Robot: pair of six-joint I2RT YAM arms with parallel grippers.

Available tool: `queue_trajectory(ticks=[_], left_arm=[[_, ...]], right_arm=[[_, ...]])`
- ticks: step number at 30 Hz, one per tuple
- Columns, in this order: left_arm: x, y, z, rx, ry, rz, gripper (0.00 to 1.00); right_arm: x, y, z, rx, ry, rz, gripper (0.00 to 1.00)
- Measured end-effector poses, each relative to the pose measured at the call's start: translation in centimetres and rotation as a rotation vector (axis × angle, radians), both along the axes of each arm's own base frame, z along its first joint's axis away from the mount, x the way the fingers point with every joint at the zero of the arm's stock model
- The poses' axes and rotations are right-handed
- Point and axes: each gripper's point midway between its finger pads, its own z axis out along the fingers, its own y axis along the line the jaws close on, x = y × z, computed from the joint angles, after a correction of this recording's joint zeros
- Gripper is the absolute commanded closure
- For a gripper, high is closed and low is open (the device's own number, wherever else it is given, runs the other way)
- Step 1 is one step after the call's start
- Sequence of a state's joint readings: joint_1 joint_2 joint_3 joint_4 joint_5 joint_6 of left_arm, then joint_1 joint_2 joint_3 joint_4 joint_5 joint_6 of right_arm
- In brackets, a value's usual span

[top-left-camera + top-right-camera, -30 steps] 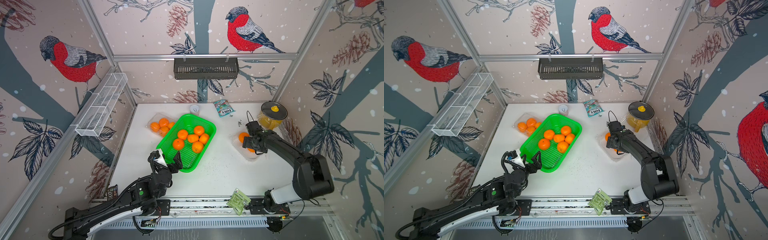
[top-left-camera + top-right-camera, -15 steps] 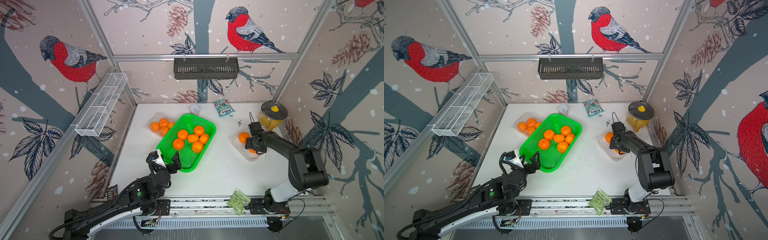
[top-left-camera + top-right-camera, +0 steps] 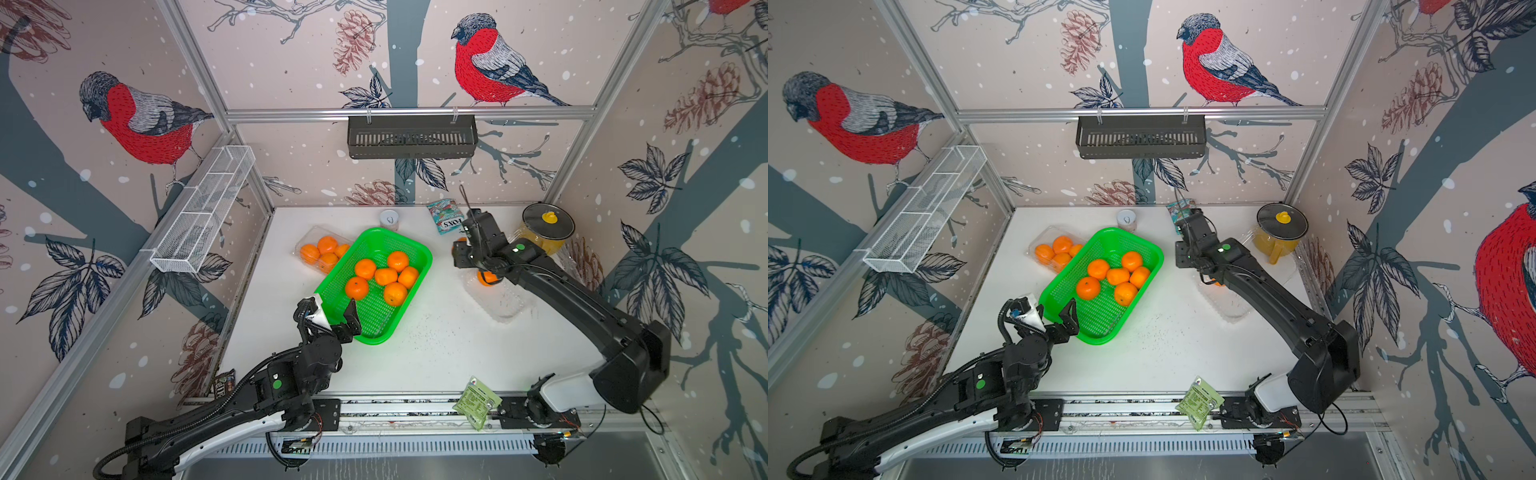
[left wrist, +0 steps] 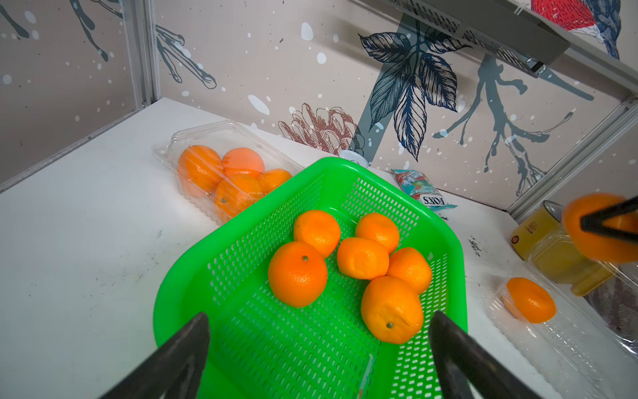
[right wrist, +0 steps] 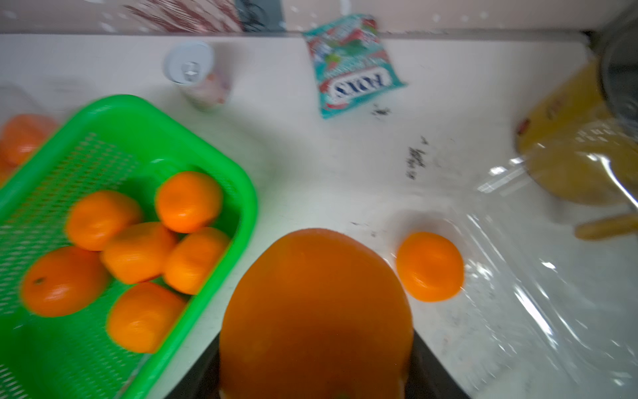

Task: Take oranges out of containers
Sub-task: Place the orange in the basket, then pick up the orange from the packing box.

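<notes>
The held orange [image 5: 316, 311] is clamped in the right gripper [image 4: 602, 226] over the far end of the open clear container [image 3: 509, 305] at right, where 1 other orange [image 5: 429, 266] lies. The green tray [image 3: 424, 254], probably its destination, lies to its left. The left gripper [image 3: 334, 313] hovers spread, empty, at the tray's near corner.

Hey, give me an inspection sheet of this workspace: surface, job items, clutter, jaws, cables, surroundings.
Surface: white table, dark specks.
Job's things: six oranges in the green tray; four in the closed container; one orange in the open container.
Clutter: yellow pot, candy bag, white can, green sachet on the front rail.
Jaws: left jaws open, empty, at the tray's near end; right jaws shut on the held orange.
Cables: black cable looped at the left wrist.
Surroundings: bird-print walls, black basket, white wire rack.
</notes>
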State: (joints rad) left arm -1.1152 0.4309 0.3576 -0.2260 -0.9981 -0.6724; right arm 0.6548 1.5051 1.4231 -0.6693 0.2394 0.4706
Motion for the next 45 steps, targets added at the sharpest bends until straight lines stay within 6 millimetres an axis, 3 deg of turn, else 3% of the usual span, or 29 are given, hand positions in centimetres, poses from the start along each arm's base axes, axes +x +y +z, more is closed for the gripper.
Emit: queue_trajectory(ticks=[3, 7, 12, 18, 21, 23, 26, 28, 30, 32, 35, 36, 39, 45], left_arm=[[0.2, -0.3, -0.2, 0.021, 0.012, -0.002, 0.03], [0.1, -0.7, -0.4, 0.005, 0.027, -0.021, 0.03], [-0.5, 0.2, 0.1, -0.075, 0.023, -0.024, 0.03], [-1.2, 1.6, 0.5, -0.155, -0.004, -0.015, 0.04], [-1.2, 1.9, 0.2, -0.161, -0.006, -0.007, 0.04], [-1.2, 1.8, -0.2, -0.152, 0.0, -0.005, 0.04], [-1.1, 1.6, -0.8, -0.124, 0.017, -0.004, 0.04], [-1.0, 1.3, -1.1, -0.105, 0.026, -0.005, 0.04], [-0.9, 1.1, -1.4, -0.086, 0.036, -0.006, 0.04], [-0.8, 0.9, -1.7, -0.072, 0.043, -0.005, 0.03], [-0.7, 0.6, -2.0, -0.063, 0.046, -0.009, 0.04], [-0.7, 0.6, -2.2, -0.061, 0.046, -0.009, 0.04], [-0.6, 0.4, -2.4, -0.066, 0.043, -0.01, 0.04], [-0.5, 0.3, -2.2, -0.065, 0.035, -0.017, 0.04]], right_arm=[[0.4, 5.2, -1.0, 0.019, 0.026, 0.094, 0.51], [0.4, 11.5, -5.3, 0.03, 0.122, 0.193, 0.5], [-3.0, 18.5, -10.5, 0.031, 0.24, 0.334, 0.43], [-4.6, 21.4, -11.8, 0.052, 0.282, 0.38, 0.1], [-5.2, 21.7, -11.1, 0.042, 0.279, 0.39, 0.0], [-5.2, 21.4, -9.9, 0.034, 0.258, 0.385, 0.01], [-4.0, 18.8, -6.8, 0.032, 0.206, 0.328, 0.01], [-2.6, 15.3, -4.2, 0.034, 0.151, 0.248, 0.0], [-1.1, 9.4, -2.7, 0.04, 0.117, 0.112, 0.0], [0.1, 2.4, -2.7, 0.052, 0.103, -0.056, 0.0], [-0.5, -7.4, -5.0, 0.064, 0.104, -0.308, 0.0], [-1.3, -9.4, -6.0, 0.071, 0.108, -0.354, 0.0], [-2.8, -13.2, -9.2, 0.106, 0.146, -0.481, 0.0], [-2.0, -14.6, -13.4, 0.139, 0.217, -0.577, 0.01]])
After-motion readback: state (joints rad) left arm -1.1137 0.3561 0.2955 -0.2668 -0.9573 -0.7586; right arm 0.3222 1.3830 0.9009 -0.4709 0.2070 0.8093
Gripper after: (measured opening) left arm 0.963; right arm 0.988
